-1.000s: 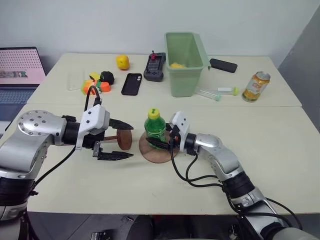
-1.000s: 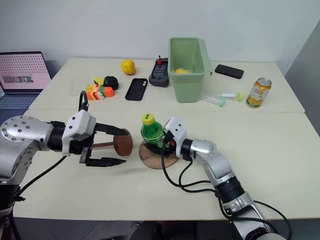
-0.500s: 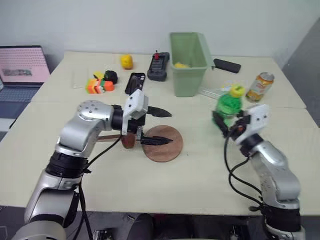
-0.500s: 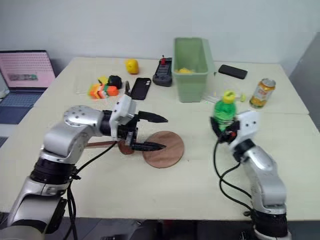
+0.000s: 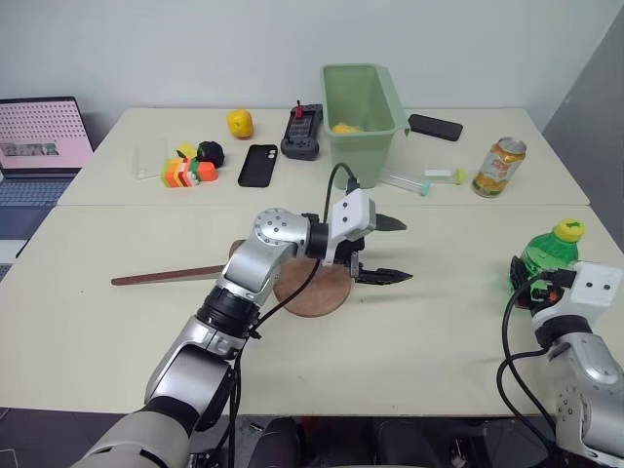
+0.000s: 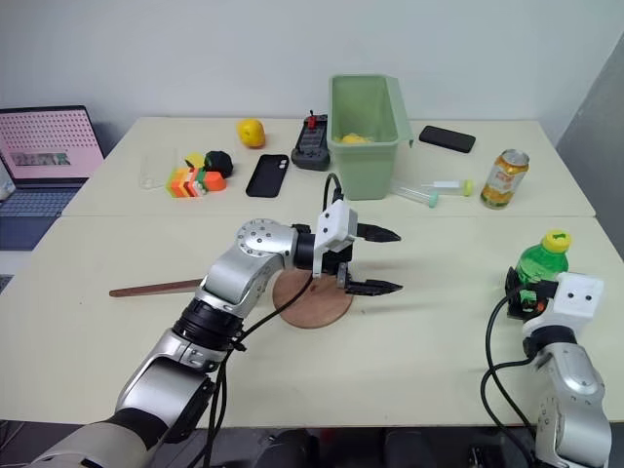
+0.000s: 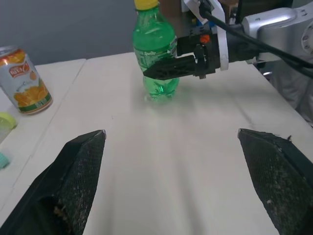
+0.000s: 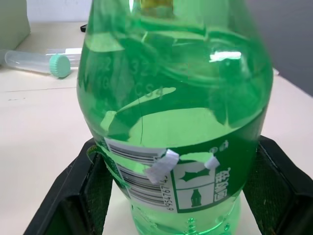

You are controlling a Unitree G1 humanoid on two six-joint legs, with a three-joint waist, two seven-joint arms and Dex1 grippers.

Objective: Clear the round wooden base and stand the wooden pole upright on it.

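1. Now the round wooden base (image 5: 317, 290) is lying flat on the near table (image 5: 409, 361), bare on top, just under and behind the left gripper (image 5: 390, 250), whose arm is reaching across over it.
2. The left gripper is hanging a little above the table with its two black fingers (image 5: 388, 277) spread wide and holding nothing, pointing toward the robot's right.
3. The wooden pole (image 5: 168, 276) is lying flat on the table well behind that gripper, on the arm's far side, with its end toward the base hidden by the arm, so I cannot tell whether the two are touching.
4. Well apart, out where the left gripper is pointing, the green bottle (image 5: 551, 255) with a yellow cap is standing upright near the table's right edge.
5. The right gripper (image 7: 161, 70) is flanking the bottle, with one finger (image 8: 83, 196) on either side of its lower body; in the right wrist view slim gaps are showing between the pads and the plastic, so I cannot tell whether it is gripping.
6. Beyond both grippers, on the far table, are sitting an orange can (image 5: 498, 168), a green bin (image 5: 360, 122), a capped tube (image 5: 423, 180), a black phone (image 5: 257, 164) and coloured blocks (image 5: 188, 170).
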